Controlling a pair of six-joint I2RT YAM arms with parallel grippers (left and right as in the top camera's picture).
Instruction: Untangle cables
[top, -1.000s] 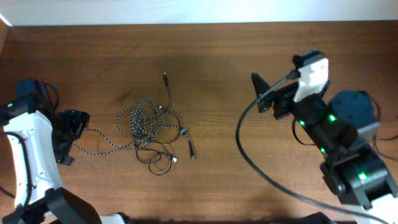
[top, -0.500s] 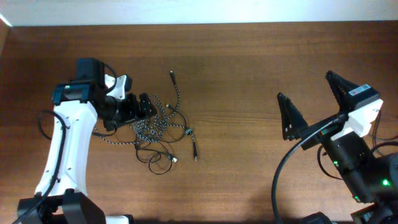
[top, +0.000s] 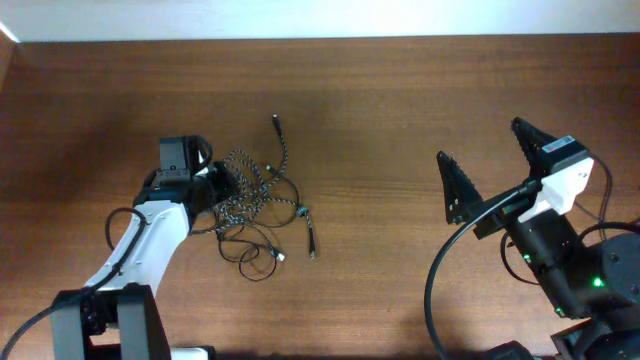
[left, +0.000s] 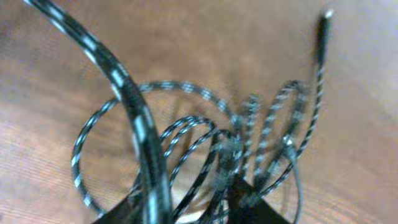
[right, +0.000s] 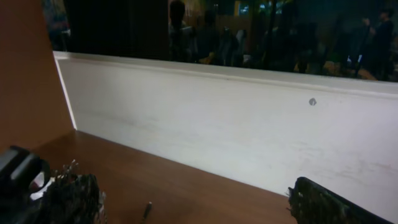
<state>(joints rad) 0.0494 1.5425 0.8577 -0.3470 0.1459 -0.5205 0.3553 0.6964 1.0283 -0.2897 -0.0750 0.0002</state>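
Note:
The cables lie tangled at left centre of the table. The braided black-and-white cable (top: 248, 178) forms most of the heap, and one of its plug ends (top: 276, 122) points toward the back. The thinner black cable (top: 250, 262) loops out at the front. My left gripper (top: 222, 186) is pushed into the heap's left side. In the left wrist view, its fingers (left: 255, 206) are partly closed but still apart, with several braided strands (left: 186, 134) running between them. My right gripper (top: 478, 140) hangs wide open and holds nothing, far to the right of the cables.
A white wall (right: 217, 118) runs along the table's back edge (top: 320, 40). In the right wrist view, the heap (right: 74, 198) and a plug end (right: 147, 210) lie far off. A thick black wire (top: 440, 270) from the right arm curves over the table at right.
My left arm has moved to the right and swung its gripper into the heap, and its jaws have narrowed round strands. The right arm has shifted slightly right and stayed open.

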